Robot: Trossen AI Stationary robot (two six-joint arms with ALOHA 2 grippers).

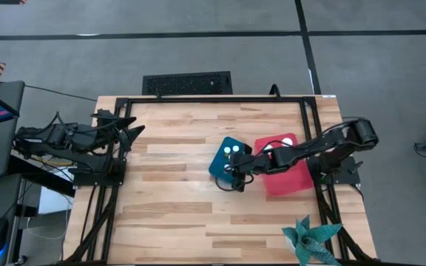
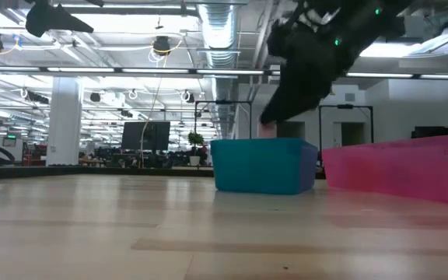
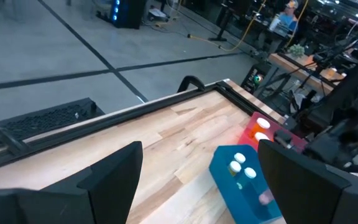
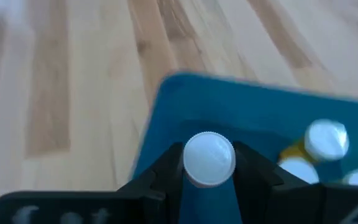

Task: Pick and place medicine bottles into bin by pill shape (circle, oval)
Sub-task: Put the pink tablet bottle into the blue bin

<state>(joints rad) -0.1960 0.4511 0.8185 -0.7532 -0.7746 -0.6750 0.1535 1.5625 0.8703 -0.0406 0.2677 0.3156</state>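
Observation:
The teal-blue bin [image 1: 222, 164] and the red bin [image 1: 291, 177] rest side by side on the table, right of centre. Three white-topped bottles [image 1: 231, 150] stand in the teal bin, and two more [image 1: 278, 145] in the red bin. My right gripper [image 1: 237, 176] is over the teal bin's near part, shut on a white-capped bottle [image 4: 209, 159]. In the right wrist view, other bottles [image 4: 325, 140] stand in the teal bin [image 4: 185, 106] below it. My left gripper [image 3: 197, 180] waits open and empty at the table's left edge [image 1: 128, 133]. My right gripper pinches the bottle just under its white cap [image 4: 209, 177] between its two fingers [image 4: 171, 167], one on each side. The bottle is upright, cap up. It is lifted clear, over the teal bin's inside near its wall.
A teal paper plant [image 1: 313, 238] stands at the table's near right corner. A black grille [image 1: 187, 83] lies beyond the far edge. Black frame rails [image 1: 309, 125] run along the table's far and right sides. Bare wood lies left of the bins.

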